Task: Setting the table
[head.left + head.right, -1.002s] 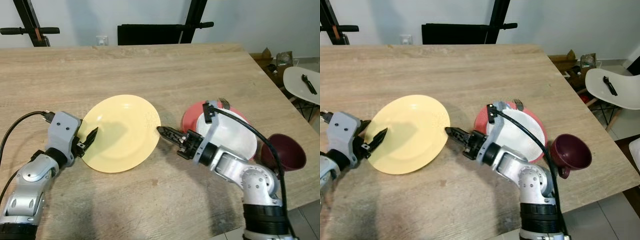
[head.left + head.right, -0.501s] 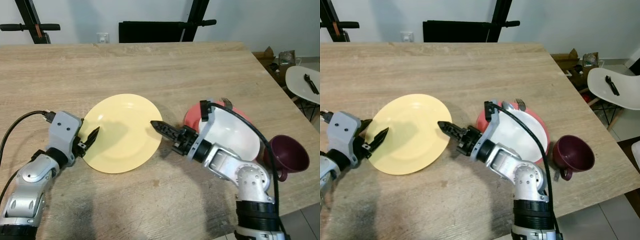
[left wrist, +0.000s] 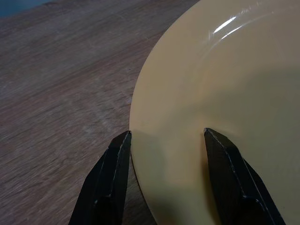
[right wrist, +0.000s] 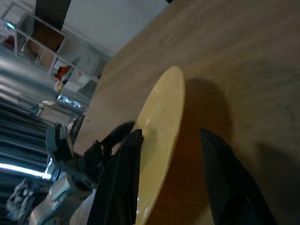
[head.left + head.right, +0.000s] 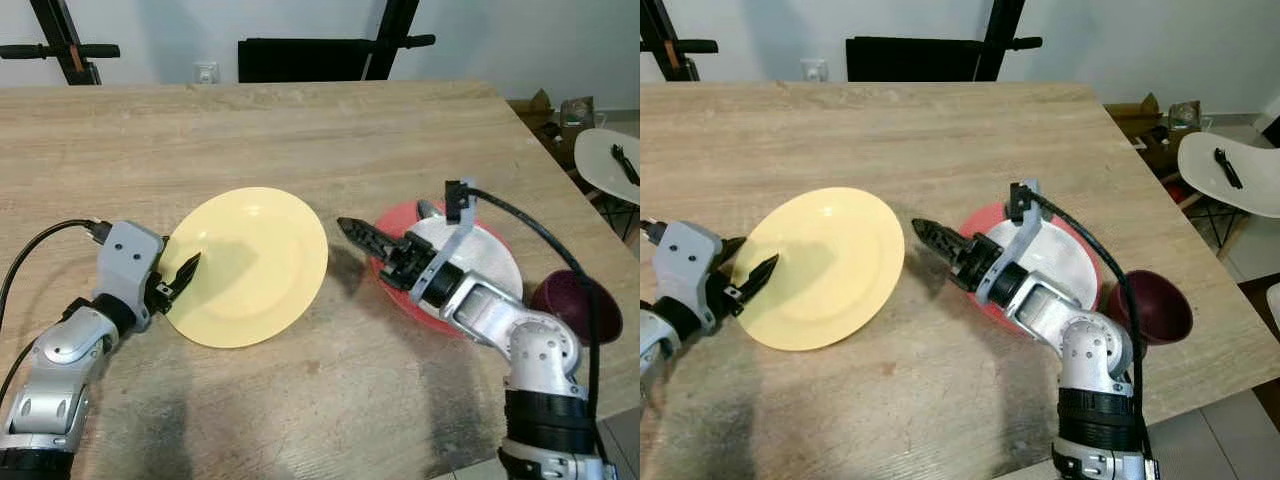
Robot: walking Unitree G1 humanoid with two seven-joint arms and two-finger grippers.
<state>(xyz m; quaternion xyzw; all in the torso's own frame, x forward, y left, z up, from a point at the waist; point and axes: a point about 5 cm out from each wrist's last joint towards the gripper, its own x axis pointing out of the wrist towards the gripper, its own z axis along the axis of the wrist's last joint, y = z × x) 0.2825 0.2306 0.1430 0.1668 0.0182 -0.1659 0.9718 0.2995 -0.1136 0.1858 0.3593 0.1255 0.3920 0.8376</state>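
The yellow plate point(image 5: 245, 265) lies flat on the wooden table point(image 5: 300, 130), left of centre. At its nine o'clock rim the left hand point(image 3: 166, 140) straddles the edge, fingers parted, not clamped. At three o'clock the right hand point(image 5: 362, 236) hovers just off the rim, fingers spread and empty. Beyond it sit a red plate point(image 5: 400, 290) under a white plate point(image 5: 490, 262), then a maroon cup point(image 5: 585, 305).

A white chair point(image 5: 1230, 175) stands beside the wooden table point(image 5: 300, 130).
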